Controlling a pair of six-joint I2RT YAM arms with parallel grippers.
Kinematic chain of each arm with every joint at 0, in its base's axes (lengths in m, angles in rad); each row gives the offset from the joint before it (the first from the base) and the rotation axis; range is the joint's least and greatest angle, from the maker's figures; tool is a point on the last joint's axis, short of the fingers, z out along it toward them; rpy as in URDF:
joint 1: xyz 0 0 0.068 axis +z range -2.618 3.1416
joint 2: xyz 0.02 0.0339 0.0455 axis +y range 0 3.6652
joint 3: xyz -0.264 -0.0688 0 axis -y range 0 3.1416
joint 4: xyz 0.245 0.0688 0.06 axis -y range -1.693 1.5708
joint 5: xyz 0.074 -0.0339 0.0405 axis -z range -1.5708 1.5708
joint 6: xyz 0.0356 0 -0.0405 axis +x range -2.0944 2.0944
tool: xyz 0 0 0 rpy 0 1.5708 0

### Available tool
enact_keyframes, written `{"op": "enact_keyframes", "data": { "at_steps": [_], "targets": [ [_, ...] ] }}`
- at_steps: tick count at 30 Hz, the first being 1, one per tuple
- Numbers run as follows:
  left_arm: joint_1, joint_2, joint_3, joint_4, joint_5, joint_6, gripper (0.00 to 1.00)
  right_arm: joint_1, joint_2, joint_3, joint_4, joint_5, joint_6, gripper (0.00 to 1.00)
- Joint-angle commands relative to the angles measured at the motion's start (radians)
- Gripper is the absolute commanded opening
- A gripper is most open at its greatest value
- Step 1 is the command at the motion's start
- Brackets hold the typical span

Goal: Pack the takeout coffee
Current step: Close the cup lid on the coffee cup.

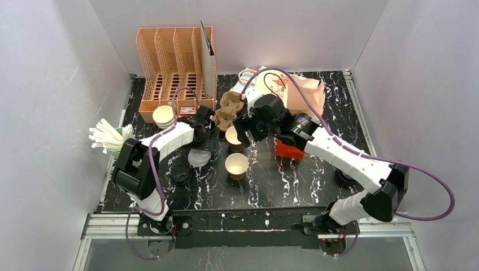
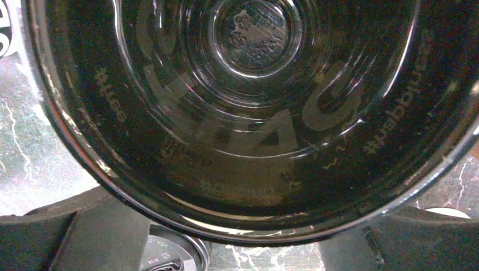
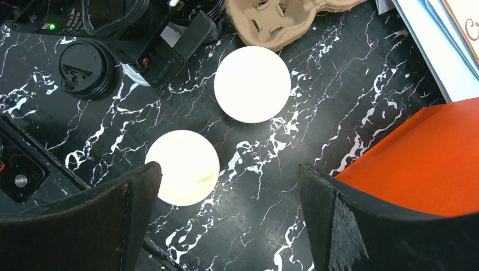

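Black marble table (image 1: 294,186): we see right gripper (image 3: 229,169) wide open, empty, over kraft cups (image 3: 252,83); left gripper (image 2: 237,245) fingers spread beside black lid (image 2: 254,113)

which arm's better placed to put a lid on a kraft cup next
Left, likely. A black lid sits on the table by the left gripper, right beside the two open kraft cups. The right gripper hovers open above them, holding no lid.

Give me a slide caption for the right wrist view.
Open right gripper above two white-lined paper cups on the black marble table, a brown moulded-pulp cup carrier beyond them.
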Motion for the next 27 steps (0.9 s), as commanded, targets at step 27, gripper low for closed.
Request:
{"op": "enact_keyframes", "data": {
  "at_steps": [27],
  "targets": [
    [-0.017,-0.074,0.091,-0.152,-0.023,-0.039,0.77,-0.01,-0.017,0.042,0.016,0.0,-0.02,0.98]
  ]
}}
